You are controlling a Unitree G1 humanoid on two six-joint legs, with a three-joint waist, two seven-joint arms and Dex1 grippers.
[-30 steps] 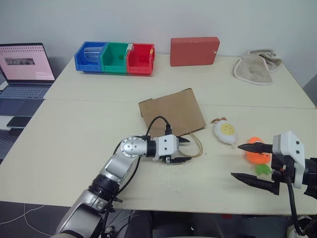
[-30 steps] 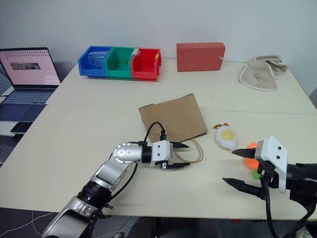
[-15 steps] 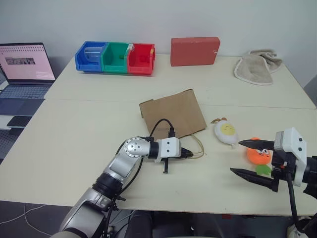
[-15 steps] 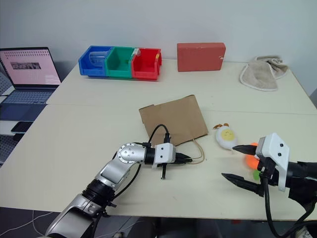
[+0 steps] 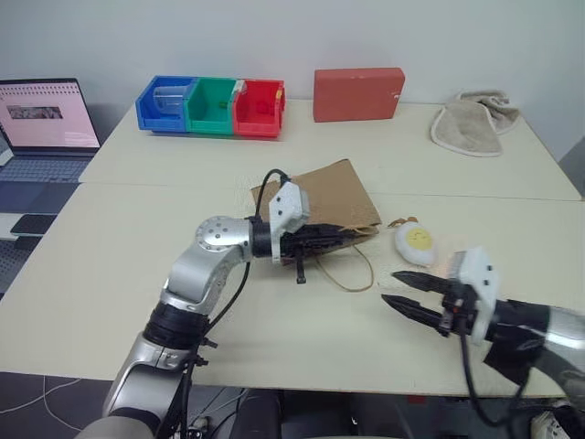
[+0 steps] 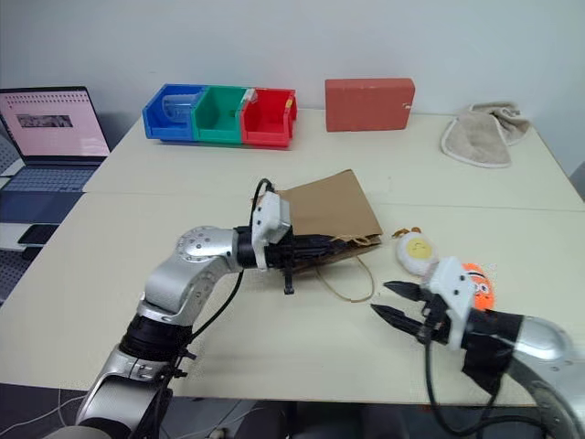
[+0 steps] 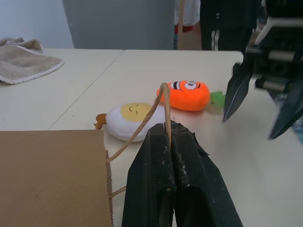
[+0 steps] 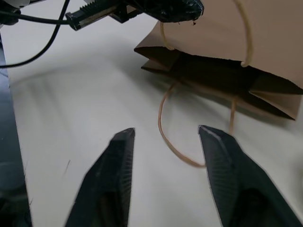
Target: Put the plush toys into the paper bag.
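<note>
L gripper (image 7: 170, 130) pinches paper bag (image 5: 331, 197) handle; R gripper (image 6: 391, 301) open, egg toy (image 6: 419, 251), carrot (image 6: 476, 283) beside.

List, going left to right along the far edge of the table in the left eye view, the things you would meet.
Laptop → blue bin → green bin → red bin → red box → towel.

L pincer (image 7: 171, 142) now shut on bag handle (image 7: 161, 101), lifted, paper bag (image 5: 324, 203) mouth raised; R pincer (image 5: 410, 293) narrower, further left.
</note>
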